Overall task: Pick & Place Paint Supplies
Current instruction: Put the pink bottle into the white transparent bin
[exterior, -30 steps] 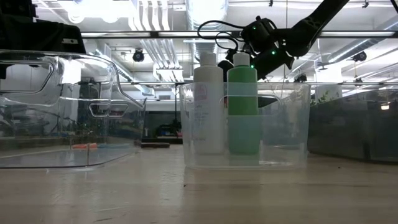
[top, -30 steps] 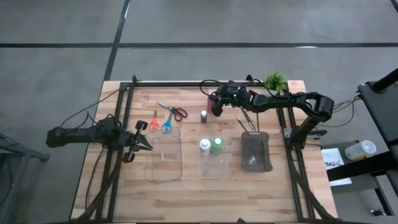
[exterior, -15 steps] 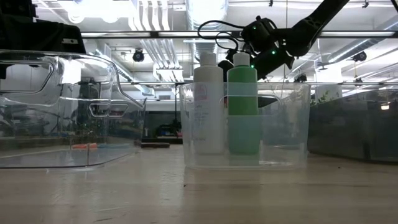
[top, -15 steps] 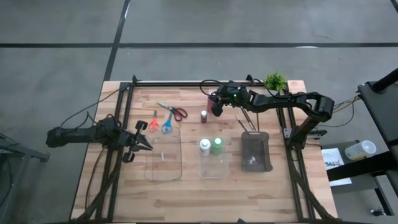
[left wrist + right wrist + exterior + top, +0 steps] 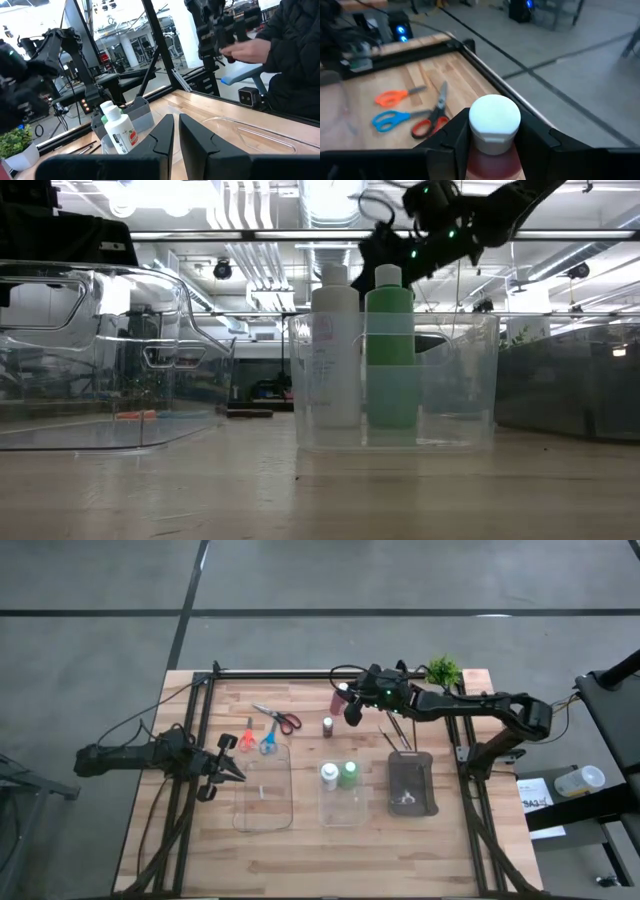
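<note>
Clamping the red paint bottle (image 5: 494,145) between the fingers of the right gripper (image 5: 350,703), up off the desk (image 5: 300,840) near its far edge; white cap poking out above the fingers, red body squeezed between them in the right wrist view. Held upright, likely so it can drop cap-up into a tray beside its mates.

Waiting at the near-centre: clear tray (image 5: 341,802) with the white bottle (image 5: 329,776) and green bottle (image 5: 348,774) standing side by side inside, both upright, caps up. Looks like the home for bottles, so probably where the red one is headed.

Standing alone on the bare wood, just beside the raised gripper: small brownish bottle (image 5: 328,726), not yet collected.

Lying to the left: larger clear tray (image 5: 263,790), seemingly empty. Just beyond its far rim, orange scissors (image 5: 246,737) and blue scissors (image 5: 268,740) side by side, red scissors (image 5: 279,718) a little farther back, all flat on the desk.

Sitting to the right: dark grey tray (image 5: 412,783) with something pale at its near end, too small to name. Thin paintbrushes (image 5: 396,730) lying on the wood just beyond it.

Hovering well above the desk's left edge: left gripper (image 5: 226,766), fingers nearly together, nothing between them, idle.
</note>
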{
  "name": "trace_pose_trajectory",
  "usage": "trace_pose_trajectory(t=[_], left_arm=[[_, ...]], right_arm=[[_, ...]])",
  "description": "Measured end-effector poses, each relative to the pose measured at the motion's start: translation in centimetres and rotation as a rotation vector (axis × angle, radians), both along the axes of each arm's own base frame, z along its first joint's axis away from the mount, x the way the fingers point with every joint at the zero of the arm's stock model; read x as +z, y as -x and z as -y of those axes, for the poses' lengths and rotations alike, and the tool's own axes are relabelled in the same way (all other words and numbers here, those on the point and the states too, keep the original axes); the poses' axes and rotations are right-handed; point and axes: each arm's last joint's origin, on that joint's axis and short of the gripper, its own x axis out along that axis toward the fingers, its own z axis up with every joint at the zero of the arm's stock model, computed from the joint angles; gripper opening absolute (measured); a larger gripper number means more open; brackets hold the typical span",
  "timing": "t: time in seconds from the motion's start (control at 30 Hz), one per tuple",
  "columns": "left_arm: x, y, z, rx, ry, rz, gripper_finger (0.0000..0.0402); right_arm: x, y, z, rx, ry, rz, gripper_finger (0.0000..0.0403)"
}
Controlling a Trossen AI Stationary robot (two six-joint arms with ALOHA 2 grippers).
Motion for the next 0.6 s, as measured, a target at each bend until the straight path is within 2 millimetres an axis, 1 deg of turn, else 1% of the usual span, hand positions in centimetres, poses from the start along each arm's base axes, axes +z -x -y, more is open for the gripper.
trace_pose_trajectory(t=[0.17, 0.4, 0.5, 0.6], left_arm=[[0.0, 0.0, 0.0, 0.0, 0.0, 0.0, 0.0036], [0.0, 0.0, 0.0, 0.0, 0.0, 0.0, 0.0036], [0.0, 0.0, 0.0, 0.0, 0.0, -0.001, 0.0036], [0.0, 0.0, 0.0, 0.0, 0.0, 0.0, 0.0036]], right_arm=[[3.0, 0.9, -2.1, 0.058, 0.048, 0.078, 0.0123], [6.9, 3.2, -5.8, 0.157, 0.088, 0.172, 0.0124], [8.1, 4.1, -7.4, 0.207, 0.092, 0.202, 0.0124], [8.8, 4.8, -9.0, 0.266, 0.107, 0.21, 0.0124]])
